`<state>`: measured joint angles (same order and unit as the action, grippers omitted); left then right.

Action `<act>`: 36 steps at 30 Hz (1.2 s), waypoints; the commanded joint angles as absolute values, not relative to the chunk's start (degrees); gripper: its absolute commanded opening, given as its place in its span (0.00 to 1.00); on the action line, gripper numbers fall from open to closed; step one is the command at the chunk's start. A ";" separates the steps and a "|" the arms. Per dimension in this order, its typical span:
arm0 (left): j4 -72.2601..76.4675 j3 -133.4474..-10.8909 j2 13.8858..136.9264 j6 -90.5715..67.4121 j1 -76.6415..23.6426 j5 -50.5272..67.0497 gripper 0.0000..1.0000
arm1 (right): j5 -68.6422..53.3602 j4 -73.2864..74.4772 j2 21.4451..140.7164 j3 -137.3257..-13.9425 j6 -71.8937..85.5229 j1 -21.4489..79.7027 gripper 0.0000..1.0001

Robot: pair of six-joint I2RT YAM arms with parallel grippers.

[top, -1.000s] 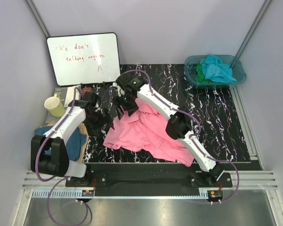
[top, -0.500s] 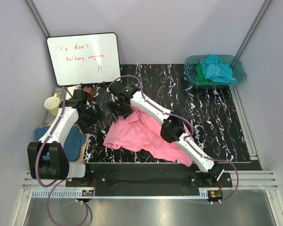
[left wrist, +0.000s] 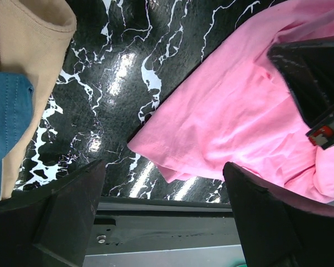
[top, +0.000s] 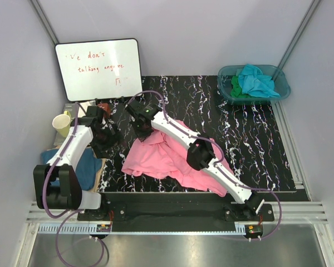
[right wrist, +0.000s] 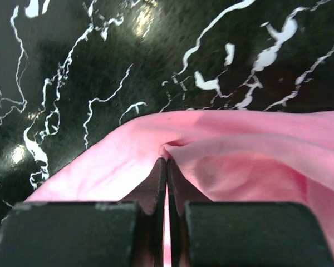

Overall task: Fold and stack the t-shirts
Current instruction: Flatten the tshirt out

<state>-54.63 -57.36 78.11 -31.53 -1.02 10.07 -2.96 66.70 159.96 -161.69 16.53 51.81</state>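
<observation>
Jaws of the right gripper [right wrist: 166, 162] are pressed together on a fold of the bright pink t-shirt [right wrist: 239, 156], pinching the cloth at its far left edge where it meets the black marbled table [right wrist: 72, 67]. Jaws of the left gripper [left wrist: 162, 168] stand spread wide with nothing between them, hanging above the near left part of the pink t-shirt [left wrist: 234, 111] and the bare tabletop beside it. From above, the pink t-shirt [top: 161, 156] lies crumpled and unfolded on the near middle of the table [top: 250, 139], with the right arm reaching across it from the near right to the right gripper [top: 139, 130] at the garment's far left corner. The left gripper [top: 106, 136] sits just to the left of that corner, apart from the cloth. A dark blue t-shirt [top: 86, 169] lies at the left edge of the table, beside the left arm; the left wrist view shows the same blue cloth [left wrist: 5, 122] next to a tan cloth [left wrist: 28, 55]. A teal basin [top: 281, 92] stands at the far right corner, holding a turquoise t-shirt [top: 256, 80] on top of a green t-shirt [top: 235, 89]. A whiteboard [top: 97, 69] with red writing leans at the far left, and a pale yellow cup [top: 64, 125] stands below it.
</observation>
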 commanded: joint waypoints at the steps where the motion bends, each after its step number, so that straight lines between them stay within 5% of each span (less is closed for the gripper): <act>1: -54.50 -55.82 78.75 -28.92 -0.62 11.59 0.93 | 3.59 66.09 155.05 -164.53 16.08 51.51 0.01; 15: -45.71 -52.20 93.94 -28.82 -10.00 16.00 0.79 | 13.71 57.66 137.64 -153.72 14.68 42.99 0.00; 18: -45.18 -54.31 98.16 -29.53 -12.82 14.77 0.54 | 14.41 57.66 135.88 -152.14 14.24 41.31 0.00; 19: -45.09 -54.84 99.22 -29.62 -13.44 14.24 0.41 | 14.59 57.66 135.53 -151.27 13.89 40.61 0.00; 20: -45.09 -55.63 100.71 -29.71 -13.80 14.15 0.04 | 15.37 57.66 134.57 -150.91 13.71 40.17 0.00; 21: -45.09 -56.07 101.24 -29.53 -14.23 14.24 0.00 | 15.82 57.74 134.13 -150.56 13.28 39.99 0.00; 28: -54.64 -69.15 96.51 -26.72 -13.19 3.54 0.00 | 21.00 57.74 128.06 -146.00 11.69 35.34 0.00; 36: -67.74 -101.57 100.36 -21.46 -8.62 -5.88 0.00 | 25.22 57.74 119.63 -142.39 8.97 26.38 0.00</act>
<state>-60.38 -89.10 99.77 -25.45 -10.44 2.07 20.08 58.85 128.55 -142.96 11.25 30.28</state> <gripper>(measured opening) 0.025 0.010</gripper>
